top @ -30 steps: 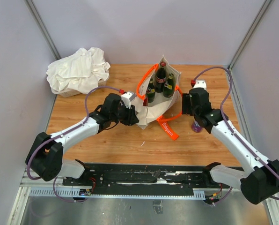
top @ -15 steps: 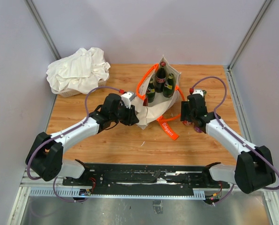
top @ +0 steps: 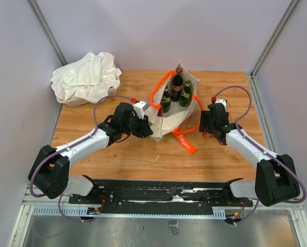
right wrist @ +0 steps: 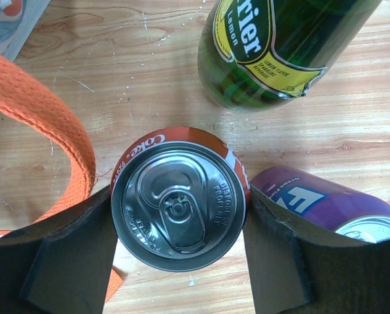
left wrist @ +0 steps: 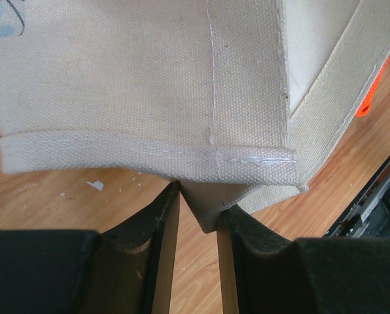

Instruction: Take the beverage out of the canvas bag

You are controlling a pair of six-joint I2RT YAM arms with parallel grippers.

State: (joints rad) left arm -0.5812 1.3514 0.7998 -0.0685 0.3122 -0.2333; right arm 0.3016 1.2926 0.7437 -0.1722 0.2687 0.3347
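The cream canvas bag (top: 166, 121) with orange handles stands mid-table, with three dark bottles (top: 176, 88) upright inside. My left gripper (top: 147, 126) is at its left lower corner and is shut on a fold of the canvas (left wrist: 247, 98); the fold shows pinched between the tips of the left gripper (left wrist: 198, 196). My right gripper (top: 207, 129) is just right of the bag. In the right wrist view my right gripper (right wrist: 179, 199) holds an upright red Coke can (right wrist: 178, 219), seen from above, with a finger against each side.
A green Perrier bottle (right wrist: 273, 52) and a purple can (right wrist: 319, 203) stand close beside the Coke can. The bag's orange strap (right wrist: 48, 108) lies on the wood to its left. A white cloth bundle (top: 86, 77) sits at the back left.
My right arm has come down, covering the purple can in the top view. The left arm and the bag have not moved.
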